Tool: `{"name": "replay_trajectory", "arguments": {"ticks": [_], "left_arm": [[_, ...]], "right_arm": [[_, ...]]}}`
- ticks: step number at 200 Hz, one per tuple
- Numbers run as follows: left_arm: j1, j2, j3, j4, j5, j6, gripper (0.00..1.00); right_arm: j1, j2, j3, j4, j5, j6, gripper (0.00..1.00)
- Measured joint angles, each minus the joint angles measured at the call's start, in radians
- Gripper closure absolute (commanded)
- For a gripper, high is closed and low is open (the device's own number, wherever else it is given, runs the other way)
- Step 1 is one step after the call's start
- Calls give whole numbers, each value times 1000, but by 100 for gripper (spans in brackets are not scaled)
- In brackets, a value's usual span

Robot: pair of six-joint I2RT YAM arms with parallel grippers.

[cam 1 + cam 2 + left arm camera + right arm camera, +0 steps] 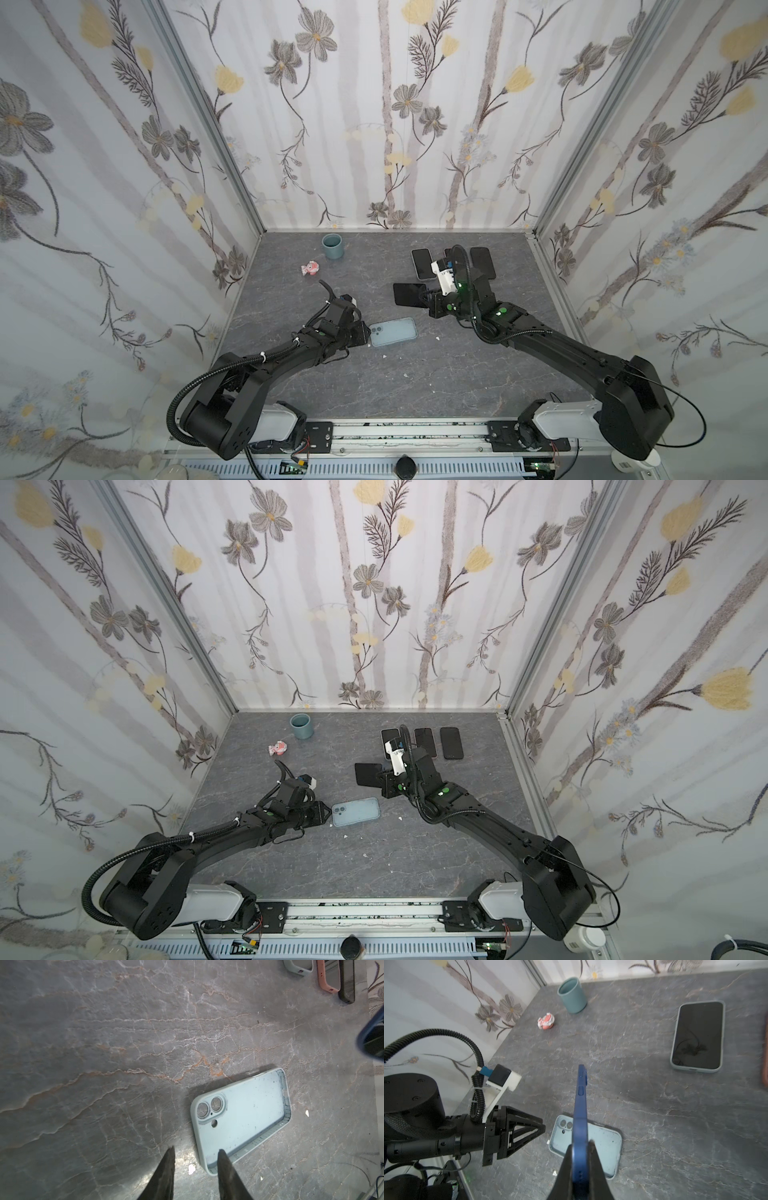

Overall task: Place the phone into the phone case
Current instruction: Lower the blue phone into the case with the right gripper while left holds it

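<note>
Observe the phone point(580, 1095) clamped at one end between the shut fingers of the right pincer point(580, 1144), broad face up in both top views, apparently clear of the table point(374, 395) and beyond the phone case point(245, 1118), not yet over it. Observe the phone case lying flat, open side up, camera cut-out end toward the left pincer point(196, 1150). Read the left pincer as narrowly parted, holding nothing, one fingertip over the near corner of the case rim, the other outside it; contact with the rim not determinable.

Hazards, as judged:
- Case sliding or pivoting on the smooth table if pressed from one end without restraint. Steady the corner first.
- Corner wall folding inward if pinched too hard; blocks seating.
- Phone entering reversed. Match lens end to cut-outs before lowering.
- Phone pivoting in an end-only grip on rim contact. Lower one end first, at a shallow tilt.
- Collision between the two pincers over the camera end. Keep apart.
</note>
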Motion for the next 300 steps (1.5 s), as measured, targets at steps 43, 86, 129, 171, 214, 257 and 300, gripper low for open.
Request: {"name": "replay_trajectory", "arguments": {"ticks": [43,86,129,171,214,257,300], "left_arm": [[-2,67,5,35,45,0,74],[-8,119,21,49,72,0,78],[-26,141,38,58,82,-1,78],[-50,173,68,63,85,-1,77],[-69,205,96,84,85,-5,75],[-75,193,114,98,87,-12,72],[-76,140,98,99,71,-11,71]], "right_arm": [[0,76,8,-47,-98,18,100],[0,89,-6,-69,-135,26,100],[0,74,-53,-84,-142,33,100],[-7,55,-85,-84,-164,52,100],[-45,26,-145,-40,-195,97,100],[-84,-13,-211,14,-212,155,100],[-95,-34,-233,71,-249,222,100]]}}
